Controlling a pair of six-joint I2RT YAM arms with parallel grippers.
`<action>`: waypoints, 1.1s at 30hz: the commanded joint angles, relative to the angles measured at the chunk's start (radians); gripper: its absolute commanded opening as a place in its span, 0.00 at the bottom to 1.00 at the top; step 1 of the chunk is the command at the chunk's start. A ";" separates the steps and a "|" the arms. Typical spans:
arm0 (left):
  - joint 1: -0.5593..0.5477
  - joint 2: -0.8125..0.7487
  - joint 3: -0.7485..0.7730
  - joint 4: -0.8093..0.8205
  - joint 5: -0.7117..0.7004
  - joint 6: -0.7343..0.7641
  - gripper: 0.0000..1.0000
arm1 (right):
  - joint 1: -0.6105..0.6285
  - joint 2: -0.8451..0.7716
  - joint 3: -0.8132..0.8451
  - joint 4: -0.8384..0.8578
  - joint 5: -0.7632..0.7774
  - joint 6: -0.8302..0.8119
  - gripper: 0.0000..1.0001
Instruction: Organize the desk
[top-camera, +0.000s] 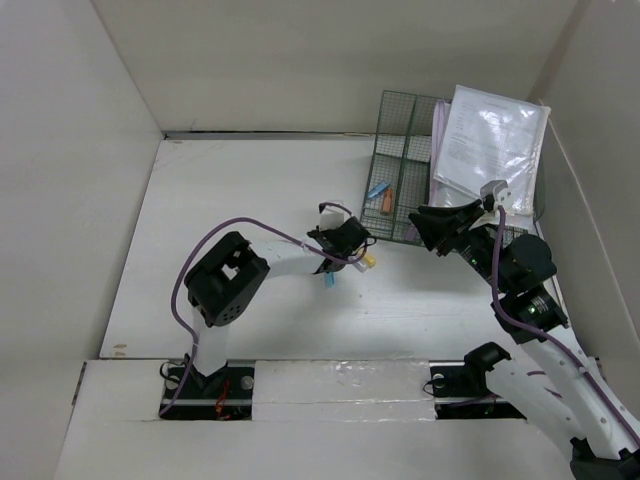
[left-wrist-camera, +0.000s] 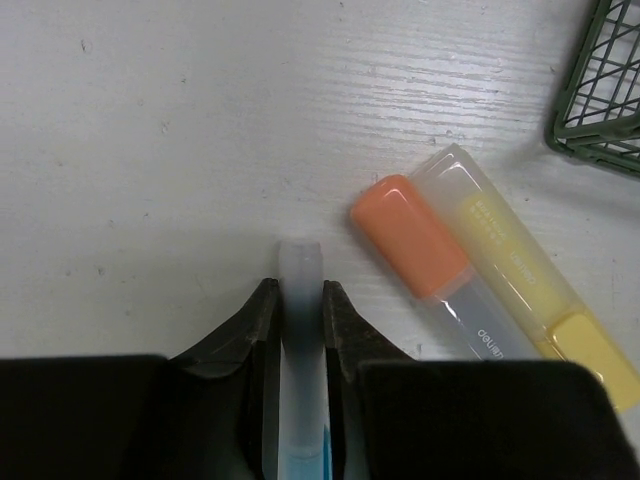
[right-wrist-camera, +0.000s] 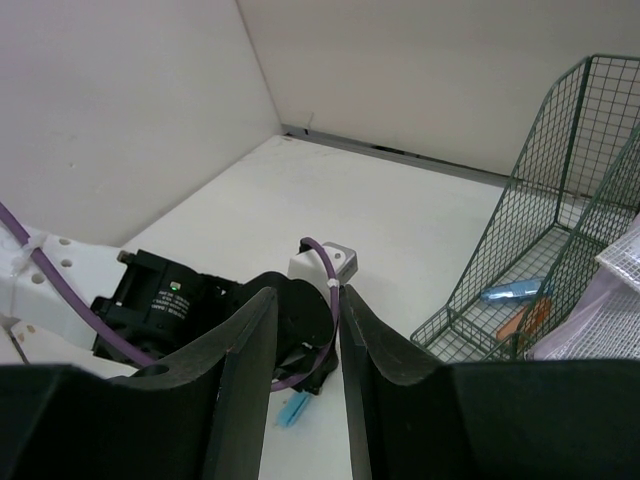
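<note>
Beneath the left pincer's marker lies the desk.

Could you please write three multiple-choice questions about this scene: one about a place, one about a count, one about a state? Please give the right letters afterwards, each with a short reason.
1. Where does the yellow marker lie?
A. in the right gripper
B. on the desk
C. on a stack of books

2. How many pens lie in the green rack?
A. none
B. two
C. five

3. What is the state of the left gripper?
A. open and empty
B. shut on a sheet of paper
C. shut on a blue marker

Answers:
1 B: it rests flat on the white top, beside an orange-capped marker.
2 B: one blue pen and one orange pen lie on the rack's floor.
3 C: both fingers press against the sides of the marker.
</note>
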 joint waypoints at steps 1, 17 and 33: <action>-0.002 -0.111 -0.002 -0.039 -0.018 -0.015 0.00 | 0.008 -0.012 -0.004 0.056 -0.015 0.005 0.37; -0.024 -0.290 -0.045 0.745 0.198 0.249 0.00 | 0.008 -0.058 -0.015 0.048 0.022 0.001 0.36; -0.005 0.105 0.302 0.972 0.445 0.425 0.00 | 0.017 -0.071 -0.018 0.047 0.034 -0.007 0.36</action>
